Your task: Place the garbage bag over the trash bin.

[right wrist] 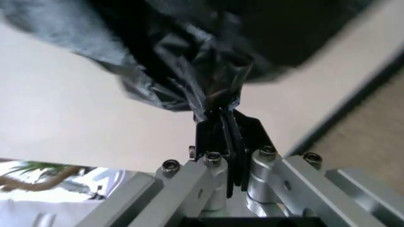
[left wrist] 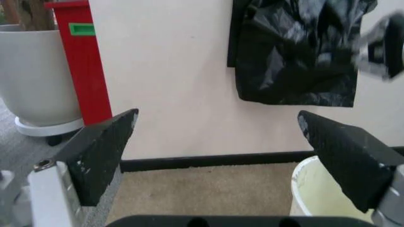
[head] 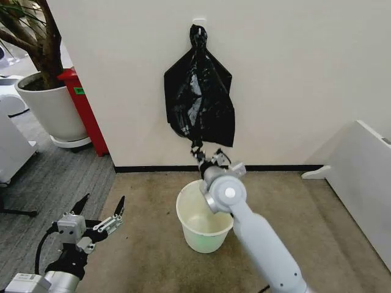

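Black crinkly garbage bag (head: 199, 97) hangs on far wall from a hook, just above the trash bin (head: 203, 223) on carpet. Right pincer (head: 206, 157) clamped on bag's bottom tip. Left pincer (head: 98, 210) spread wide, empty, near-left of bin. Step: taking bag off wall. Next likely needs pulling it free, then opening it over the rim.

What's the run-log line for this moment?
right end effector: shut on glossy black plastic garbage bag, hanging on wall | left end effector: open, idle | cream-white round plastic trash bin: unlined
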Controlling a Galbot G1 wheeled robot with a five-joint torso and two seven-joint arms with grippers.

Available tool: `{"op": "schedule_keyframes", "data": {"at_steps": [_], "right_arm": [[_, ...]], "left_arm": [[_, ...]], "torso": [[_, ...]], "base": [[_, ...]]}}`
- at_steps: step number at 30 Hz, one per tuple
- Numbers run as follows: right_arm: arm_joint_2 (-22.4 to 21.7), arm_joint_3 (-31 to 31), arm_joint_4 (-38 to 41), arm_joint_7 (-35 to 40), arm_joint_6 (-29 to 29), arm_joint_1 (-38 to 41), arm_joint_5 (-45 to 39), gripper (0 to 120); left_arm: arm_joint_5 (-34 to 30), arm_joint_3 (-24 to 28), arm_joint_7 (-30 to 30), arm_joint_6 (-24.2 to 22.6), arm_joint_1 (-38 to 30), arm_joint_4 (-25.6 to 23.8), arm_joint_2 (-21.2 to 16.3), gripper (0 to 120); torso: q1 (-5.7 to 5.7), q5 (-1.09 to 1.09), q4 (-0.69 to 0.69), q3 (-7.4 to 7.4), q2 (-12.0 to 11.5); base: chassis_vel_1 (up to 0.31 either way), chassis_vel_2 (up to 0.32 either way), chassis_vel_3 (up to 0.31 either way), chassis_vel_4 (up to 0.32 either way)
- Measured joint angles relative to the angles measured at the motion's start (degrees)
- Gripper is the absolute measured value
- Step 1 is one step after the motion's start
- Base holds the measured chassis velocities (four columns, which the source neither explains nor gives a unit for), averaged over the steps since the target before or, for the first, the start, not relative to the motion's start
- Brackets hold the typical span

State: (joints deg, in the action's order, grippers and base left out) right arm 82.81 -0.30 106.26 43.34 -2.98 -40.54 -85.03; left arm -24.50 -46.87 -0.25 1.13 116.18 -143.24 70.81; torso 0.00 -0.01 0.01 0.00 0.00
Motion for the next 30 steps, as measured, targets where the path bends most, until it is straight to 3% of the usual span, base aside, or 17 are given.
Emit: {"op": "schedule_keyframes", "data": {"at_steps": [3,6,7,11,14,15,17,20,23,24,30], "right_arm": [[-0.7,0.0,0.9,-0.1,1.3,1.3,-0.1,0],[-1.7,-0.7,2.0,0.5,1.7,1.1,-0.2,0],[-1.7,-0.7,2.0,0.5,1.7,1.1,-0.2,0],[-3.0,-1.4,2.8,0.8,2.1,0.5,-0.1,0],[-3.7,-1.5,2.8,0.8,2.2,0.4,0.0,0],[-3.7,-1.5,2.8,0.8,2.2,0.4,0.0,0],[-4.1,-1.5,2.8,0.6,2.3,0.3,0.2,0],[-4.8,-1.7,2.7,0.2,2.7,0.1,0.7,0],[-4.8,-1.8,2.3,0.0,2.9,0.1,1.0,0],[-4.8,-1.8,2.3,0.0,2.9,0.1,1.0,0],[-4.4,-1.9,1.0,-0.5,3.3,0.4,1.8,0]], "left_arm": [[-2.2,-0.5,-1.3,-1.4,-0.9,0.0,-1.9,100],[-7.6,-1.3,-4.2,-4.3,-3.3,0.0,-7.5,100],[-7.6,-1.3,-4.2,-4.3,-3.3,0.0,-7.5,100],[-16.6,-1.8,-9.9,-7.3,-10.2,0.0,-19.7,100],[-22.1,-0.9,-11.5,-8.5,-14.7,0.7,-26.0,100],[-22.1,-0.9,-11.5,-8.5,-14.7,0.7,-26.0,100],[-24.7,0.2,-12.1,-9.2,-18.1,2.4,-29.5,100],[-29.4,3.7,-13.3,-11.2,-29.2,7.4,-36.2,100],[-31.6,8.3,-14.0,-12.3,-38.0,11.3,-39.2,100],[-31.6,8.3,-14.0,-12.3,-38.0,11.3,-39.2,100],[-34.5,27.7,-16.6,-14.4,-62.1,19.5,-40.8,100]], "torso": [[0.00,0.01,0.00,0.00,0.0],[0.00,0.01,0.01,0.00,0.0],[0.00,0.01,0.01,0.00,0.0],[0.00,0.00,-0.05,0.00,0.0],[0.00,0.02,0.00,0.01,0.0],[0.00,0.02,0.00,0.01,0.0],[0.00,0.00,0.01,0.01,0.0],[0.00,0.00,-0.02,0.01,0.0],[0.00,0.02,-0.02,0.01,0.0],[0.00,0.02,-0.02,0.01,0.0],[0.00,0.03,-0.01,0.01,0.0]], "base": [[0.000,0.000,0.000,0.000],[0.000,0.000,0.000,0.000],[0.000,0.000,0.000,0.000],[0.000,0.000,0.000,0.000],[0.000,0.000,0.000,0.000],[0.000,0.000,0.000,0.000],[0.000,0.000,0.000,0.000],[0.000,0.000,0.000,0.000],[0.000,0.000,0.000,0.000],[0.000,0.000,0.000,0.000],[0.000,0.000,0.000,0.000]]}}
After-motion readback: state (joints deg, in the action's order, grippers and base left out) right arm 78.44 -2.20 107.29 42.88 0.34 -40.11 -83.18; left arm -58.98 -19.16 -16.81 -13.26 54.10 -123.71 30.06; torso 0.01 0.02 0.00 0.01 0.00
